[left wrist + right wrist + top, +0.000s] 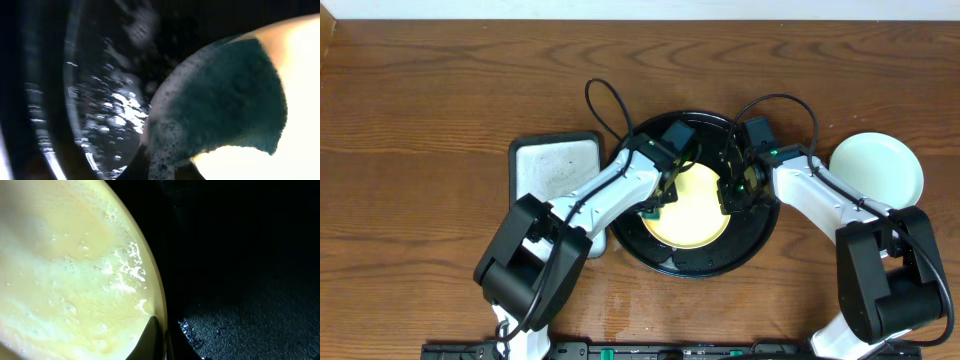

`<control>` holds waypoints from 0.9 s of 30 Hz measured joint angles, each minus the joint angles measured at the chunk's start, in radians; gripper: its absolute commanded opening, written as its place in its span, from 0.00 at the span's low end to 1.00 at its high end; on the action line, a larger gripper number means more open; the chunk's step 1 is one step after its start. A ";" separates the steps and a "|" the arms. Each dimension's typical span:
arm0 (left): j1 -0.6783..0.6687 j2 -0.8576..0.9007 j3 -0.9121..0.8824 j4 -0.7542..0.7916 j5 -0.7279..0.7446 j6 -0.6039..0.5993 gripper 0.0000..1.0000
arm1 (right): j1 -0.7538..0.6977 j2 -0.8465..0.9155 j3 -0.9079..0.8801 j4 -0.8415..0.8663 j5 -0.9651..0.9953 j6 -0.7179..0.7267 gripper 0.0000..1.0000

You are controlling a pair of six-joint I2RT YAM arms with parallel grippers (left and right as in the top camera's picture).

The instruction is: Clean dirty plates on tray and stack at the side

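Observation:
The pale yellow plate lies in the round black tray, wet and foamy. My left gripper is at the plate's left edge, shut on a dark green sponge that rests on the plate. In the left wrist view the sponge covers the plate's rim, held by the fingers. My right gripper is shut on the plate's right rim. The right wrist view shows its fingers pinching the rim of the soapy plate. A mint-blue plate sits on the table at the right.
A smaller rectangular dark-rimmed tray with a whitish inside sits left of the black tray, under my left arm. The black tray's floor is wet and also shows in the right wrist view. Cables loop above both wrists.

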 measured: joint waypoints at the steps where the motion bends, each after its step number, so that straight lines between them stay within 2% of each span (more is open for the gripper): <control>1: 0.000 0.000 0.012 -0.019 -0.022 0.002 0.08 | 0.000 0.000 0.000 0.000 -0.001 0.000 0.01; 8: 0.028 0.007 0.105 -0.209 -0.162 0.014 0.08 | 0.000 0.000 0.000 0.000 -0.001 0.000 0.01; 17: 0.048 -0.079 0.151 -0.340 -0.131 0.045 0.08 | 0.000 0.001 0.000 0.002 -0.001 0.000 0.01; 23: 0.168 -0.289 0.151 -0.446 -0.137 0.095 0.08 | 0.000 0.001 0.000 0.002 0.000 0.000 0.01; 27: 0.296 -0.377 0.110 -0.425 -0.147 0.119 0.08 | 0.000 0.001 0.000 0.002 0.000 0.000 0.01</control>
